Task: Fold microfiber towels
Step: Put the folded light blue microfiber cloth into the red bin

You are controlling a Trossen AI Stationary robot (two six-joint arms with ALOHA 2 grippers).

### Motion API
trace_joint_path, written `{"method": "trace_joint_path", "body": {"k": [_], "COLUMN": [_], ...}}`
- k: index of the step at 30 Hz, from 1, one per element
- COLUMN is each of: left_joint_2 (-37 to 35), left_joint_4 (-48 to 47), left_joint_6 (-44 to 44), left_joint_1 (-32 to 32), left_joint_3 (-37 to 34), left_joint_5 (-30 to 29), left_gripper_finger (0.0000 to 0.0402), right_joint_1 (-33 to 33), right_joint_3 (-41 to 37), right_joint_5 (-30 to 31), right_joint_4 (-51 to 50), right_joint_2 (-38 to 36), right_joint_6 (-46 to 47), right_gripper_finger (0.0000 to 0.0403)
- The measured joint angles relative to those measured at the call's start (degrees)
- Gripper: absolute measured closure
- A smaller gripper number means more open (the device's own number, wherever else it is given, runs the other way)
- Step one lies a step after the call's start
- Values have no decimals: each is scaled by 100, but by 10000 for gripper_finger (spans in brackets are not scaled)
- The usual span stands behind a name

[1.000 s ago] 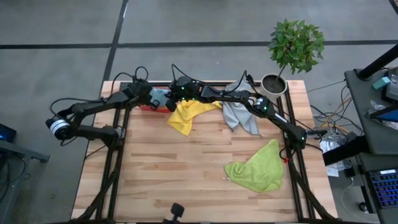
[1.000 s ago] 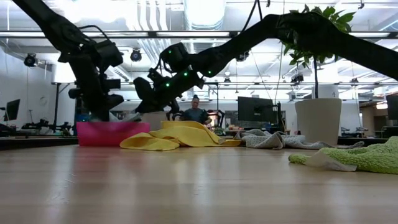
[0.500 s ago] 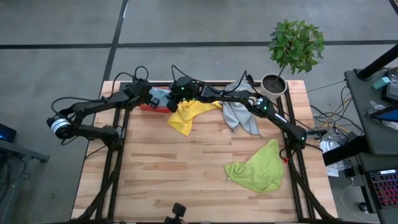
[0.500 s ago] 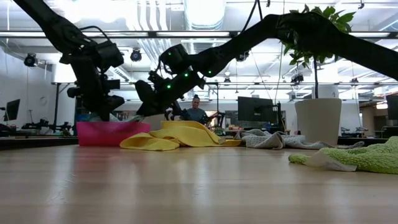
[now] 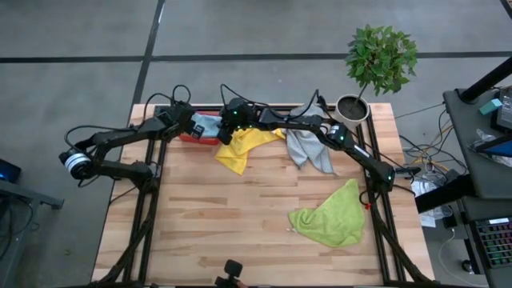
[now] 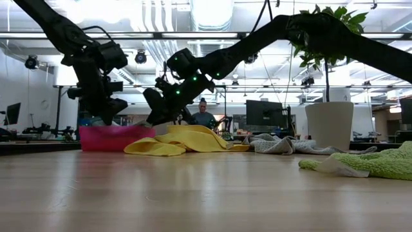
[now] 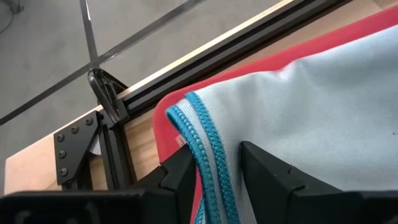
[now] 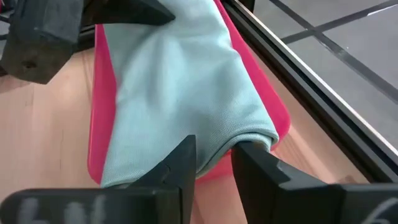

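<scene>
Both grippers have eased apart around the light blue towel (image 7: 311,112) over the pink bin (image 8: 99,87): left gripper (image 7: 214,163) and right gripper (image 8: 212,152) straddle its edges, grasp uncertain; no writing legible.

2 dark, slender jointed arms; black cables looped along links; small green lights glowing near the right wrist; perhaps a pale ring at the left base.
</scene>
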Motion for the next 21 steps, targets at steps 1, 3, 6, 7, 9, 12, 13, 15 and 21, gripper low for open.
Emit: {"method": "trace_joint_path", "body": {"k": [1,3,6,7,9,12,13,15,21], "left_joint_2": [0,0,0,0,0,0,0,0,-19], "left_joint_4": [-2,-22,-22,-24,-28,-94,-130,-225,-908], "left_joint_6": [6,33,46,46,46,46,44,47,323], "left_joint_1": [0,0,0,0,0,0,0,0,0], "left_joint_3": [0,0,0,0,0,0,0,3,353], "left_joint_5": [0,-5,-11,-11,-11,-11,-16,-72,-463], "left_gripper_finger": [292,292,291,291,289,271,261,237,174], "right_joint_1": [0,-2,0,2,2,2,2,1,-24], "right_joint_3": [1,1,3,5,5,5,5,5,5], "right_joint_5": [1,-1,-1,-1,1,-1,-1,-1,0], "right_joint_4": [-16,-11,11,30,32,26,16,-75,-366], "right_joint_2": [-13,-44,-70,-70,-70,-70,-72,-85,-240], "right_joint_6": [-16,-36,-69,-69,-58,-60,-62,-65,-271], "right_gripper_finger": [312,312,304,300,290,272,266,255,237]}}
